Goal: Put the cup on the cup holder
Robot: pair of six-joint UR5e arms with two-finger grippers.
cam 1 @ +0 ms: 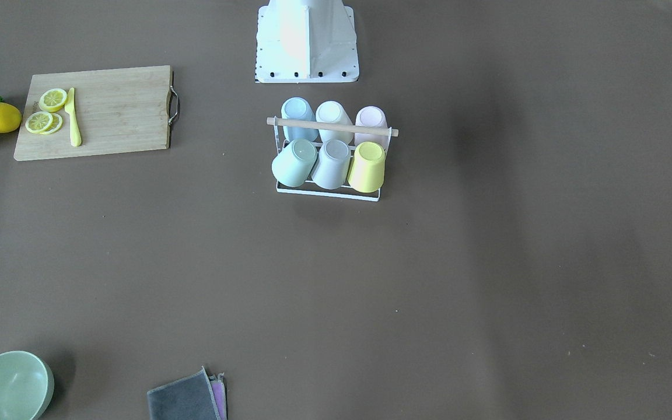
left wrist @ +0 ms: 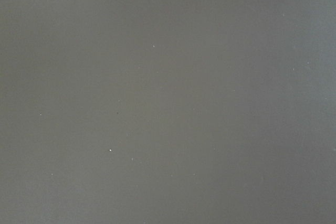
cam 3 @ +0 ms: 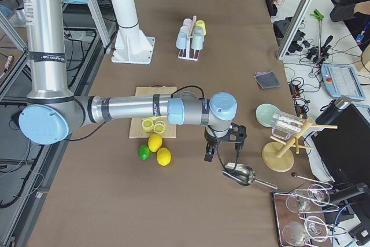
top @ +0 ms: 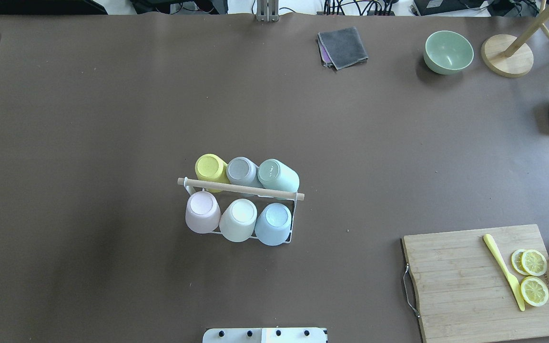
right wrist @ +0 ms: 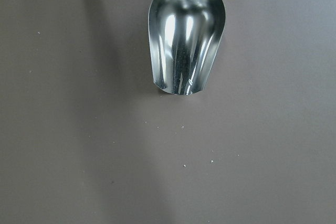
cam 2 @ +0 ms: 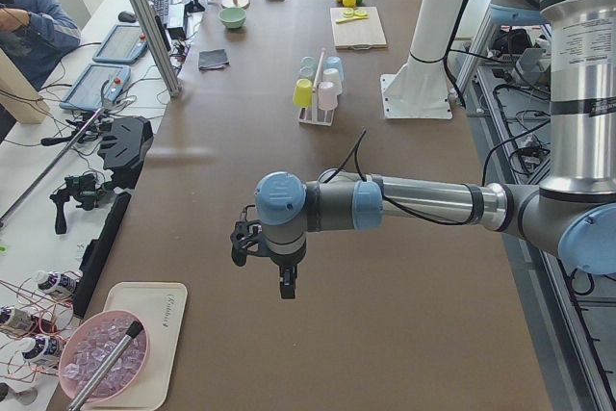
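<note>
While L tool (cam 2: 285,284), R tool (cam 3: 209,153) hang far off, cup holder (top: 241,188) sits mid-table.

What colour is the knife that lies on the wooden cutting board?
The knife is pale yellow; the overhead exterior view shows it best.

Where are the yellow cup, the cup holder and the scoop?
yellow cup (top: 209,169): overhead view, on its upturned base.
cup holder (top: 241,188): overhead view, on its wooden rod.
scoop (right wrist: 186,45): right wrist view, inside its bowl.
</note>
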